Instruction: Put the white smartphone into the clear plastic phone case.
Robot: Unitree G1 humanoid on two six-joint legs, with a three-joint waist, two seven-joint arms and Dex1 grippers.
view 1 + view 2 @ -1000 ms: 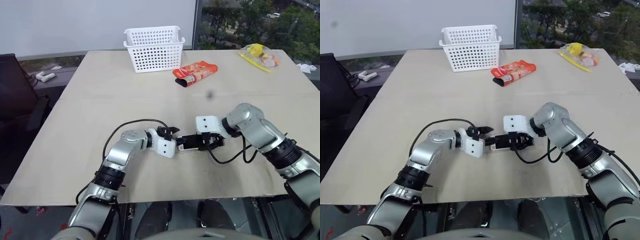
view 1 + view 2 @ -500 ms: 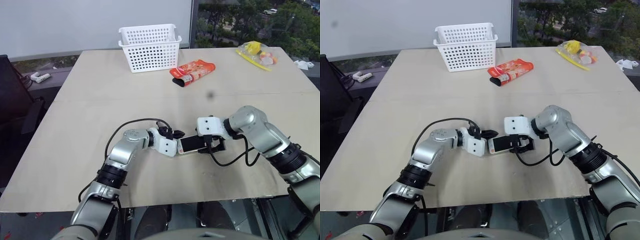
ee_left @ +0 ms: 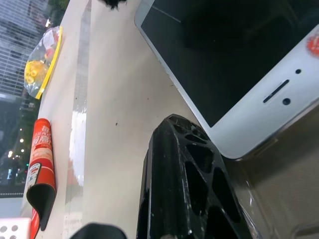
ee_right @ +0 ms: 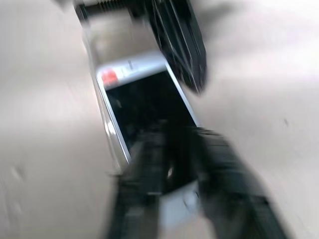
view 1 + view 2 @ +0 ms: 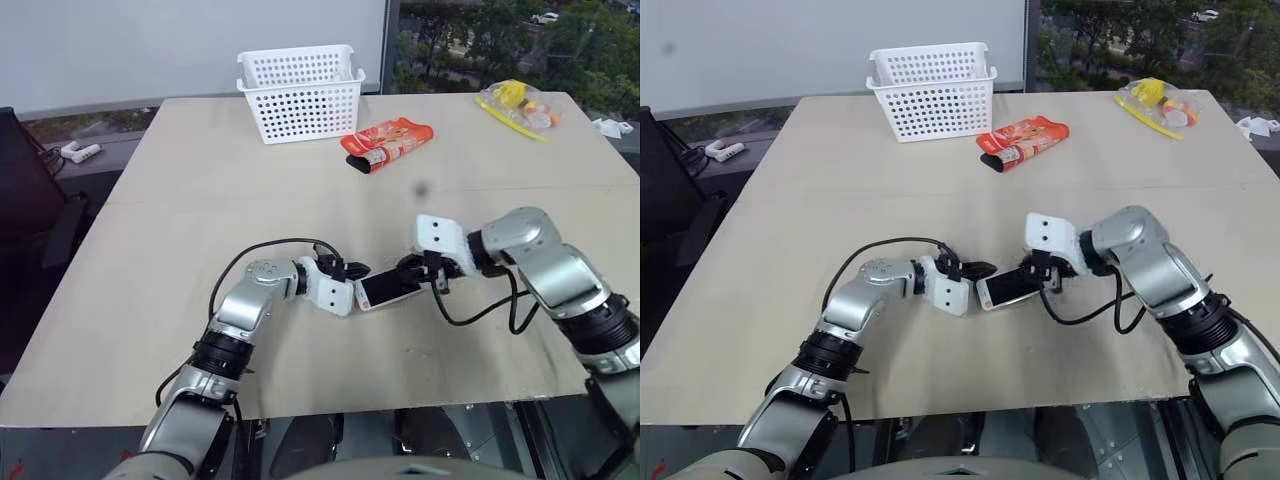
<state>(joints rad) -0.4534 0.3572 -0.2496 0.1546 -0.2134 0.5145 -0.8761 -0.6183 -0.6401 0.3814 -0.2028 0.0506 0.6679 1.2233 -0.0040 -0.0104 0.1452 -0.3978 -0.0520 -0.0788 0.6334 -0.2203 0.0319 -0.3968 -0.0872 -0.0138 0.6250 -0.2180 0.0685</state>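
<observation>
The white smartphone (image 5: 388, 290) lies tilted near the table's front middle, screen up, between my two grippers. Its speaker end rests over the clear plastic phone case (image 3: 271, 199), which shows as a thin transparent edge beside my left finger (image 3: 184, 189). My left gripper (image 5: 352, 272) is shut on that case end. My right gripper (image 5: 422, 272) is closing with nothing in it, and its tips sit just above the phone's other end. The right wrist view is blurred, with my dark fingers (image 4: 144, 189) over the phone's screen (image 4: 144, 107).
At the back of the table stands a white perforated basket (image 5: 300, 95), with a red snack pouch (image 5: 388, 145) to its right. A clear bag of yellow items (image 5: 515, 105) lies at the back right. Black cables loop beside both wrists.
My right gripper let go of the phone's end, rose a little and is closing. The left gripper closed. The phone stays between them.
</observation>
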